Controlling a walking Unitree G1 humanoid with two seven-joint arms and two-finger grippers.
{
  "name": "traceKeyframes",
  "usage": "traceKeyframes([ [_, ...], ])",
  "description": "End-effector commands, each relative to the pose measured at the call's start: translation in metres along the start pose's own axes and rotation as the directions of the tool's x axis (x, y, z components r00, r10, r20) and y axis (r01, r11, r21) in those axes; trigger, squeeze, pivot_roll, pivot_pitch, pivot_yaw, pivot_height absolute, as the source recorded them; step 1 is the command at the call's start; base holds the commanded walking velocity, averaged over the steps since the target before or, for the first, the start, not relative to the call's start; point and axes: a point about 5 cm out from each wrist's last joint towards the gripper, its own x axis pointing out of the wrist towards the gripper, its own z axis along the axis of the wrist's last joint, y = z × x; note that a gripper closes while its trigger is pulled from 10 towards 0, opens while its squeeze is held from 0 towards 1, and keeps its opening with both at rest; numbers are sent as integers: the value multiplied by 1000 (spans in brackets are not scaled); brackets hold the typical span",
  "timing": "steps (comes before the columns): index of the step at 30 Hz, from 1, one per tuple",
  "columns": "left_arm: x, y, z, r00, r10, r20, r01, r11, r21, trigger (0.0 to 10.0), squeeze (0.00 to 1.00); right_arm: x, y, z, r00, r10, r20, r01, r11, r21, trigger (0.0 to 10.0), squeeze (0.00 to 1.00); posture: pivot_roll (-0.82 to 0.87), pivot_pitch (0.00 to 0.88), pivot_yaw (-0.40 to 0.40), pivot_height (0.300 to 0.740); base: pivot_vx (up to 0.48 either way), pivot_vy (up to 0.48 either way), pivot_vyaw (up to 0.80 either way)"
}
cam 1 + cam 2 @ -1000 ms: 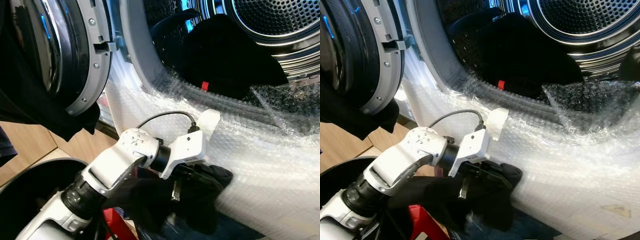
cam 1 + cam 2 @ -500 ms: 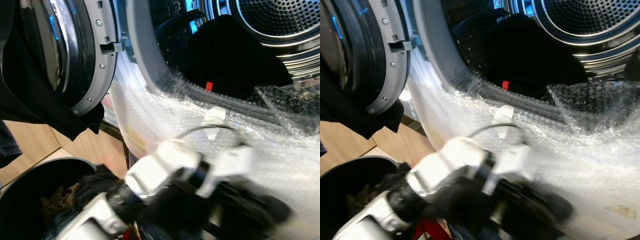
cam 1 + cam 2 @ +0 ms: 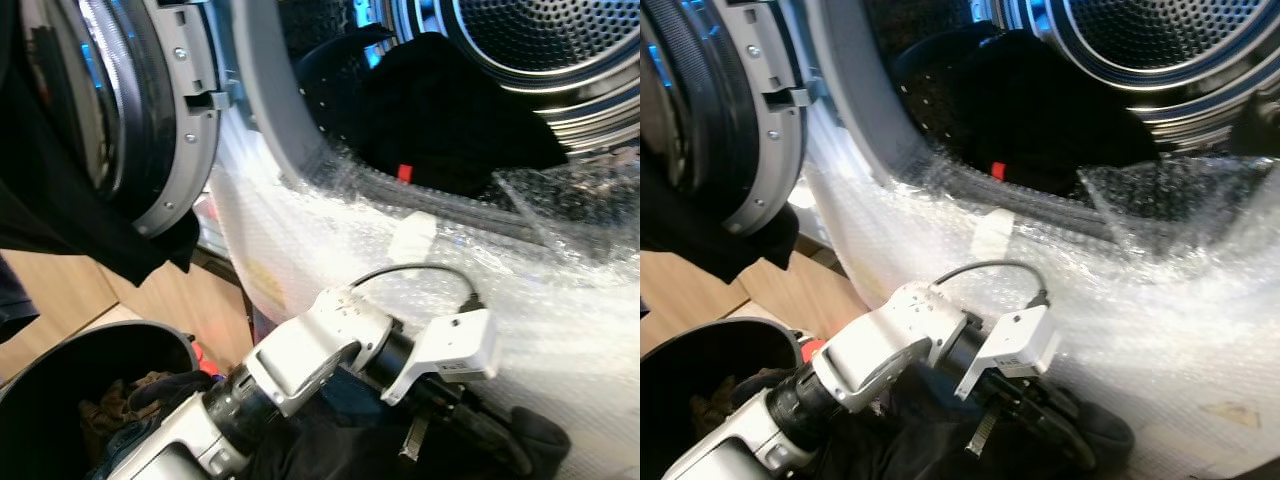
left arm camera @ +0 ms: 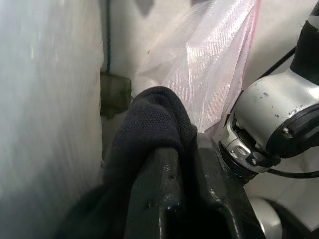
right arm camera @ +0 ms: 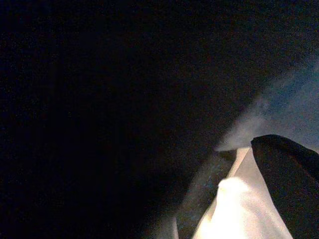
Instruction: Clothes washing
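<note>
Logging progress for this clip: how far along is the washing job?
Done: the washer door is open and a dark garment already lies in the drum. In hand: the left pincer grips dark cloth low against the bubble wrap. Left: lift it in; more clothes wait in the black basket.

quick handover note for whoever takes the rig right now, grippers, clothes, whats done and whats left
Left gripper: shut on a dark garment, low against the bubble wrap on the washer's front.
Right gripper: its wrist view is too dark to judge.
Done: black clothes lie in the drum; door open.
Left: lift the held garment into the drum; more laundry sits in the black basket.
</note>
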Motion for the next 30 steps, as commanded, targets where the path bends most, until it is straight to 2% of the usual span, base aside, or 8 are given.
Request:
traceKeyframes([
  [1, -7, -6, -3, 1000, 27, 4, -27, 1000, -14, 0, 0, 0, 1, 0, 1000, 2, 6, -2, 1000, 14, 10000, 0, 105, 32, 26, 740, 0, 0, 0],
  [8, -41, -33, -55, 968, 226, -112, -245, 950, -194, 0, 0, 0, 4, -2, 1000, 8, 7, -8, 1000, 13, 10000, 0, 105, 39, 37, 740, 0, 0, 0],
  [12, -45, -43, -62, 960, 244, -139, -270, 935, -228, 0, 0, 0, 5, -3, 1000, 10, 7, -10, 1000, 15, 10000, 0, 105, 44, 37, 740, 0, 0, 0],
  [16, -33, -46, -69, 963, 170, -211, -213, 956, -201, 0, 0, 0, 5, -4, 1000, 12, 3, -12, 1000, 7, 10000, 0, 118, 45, 29, 740, 0, 0, 0],
  [21, -5, -42, -56, 983, 73, -170, -99, 984, -150, 0, 0, 0, 4, 1, 1000, 3, 23, -3, 1000, 20, 10000, 0, 91, 40, 39, 740, 0, 0, 0],
  [23, -3, -42, -55, 984, 64, -169, -89, 986, -144, 0, 0, 0, 4, 2, 1000, 3, 25, -4, 1000, 21, 10000, 0, 89, 40, 39, 740, 0, 0, 0],
  [26, -7, -41, -54, 979, 91, -181, -116, 985, -130, 0, 0, 0, 4, 2, 1000, 4, 25, -4, 1000, 20, 10000, 0, 82, 40, 42, 740, 0, 0, 0],
  [30, -31, -46, -49, 968, 181, -175, -207, 967, -147, 0, 0, 0, 3, 4, 999, 16, 43, -16, 1000, 7, 10000, 0, 91, 46, 39, 740, 0, 0, 0],
])
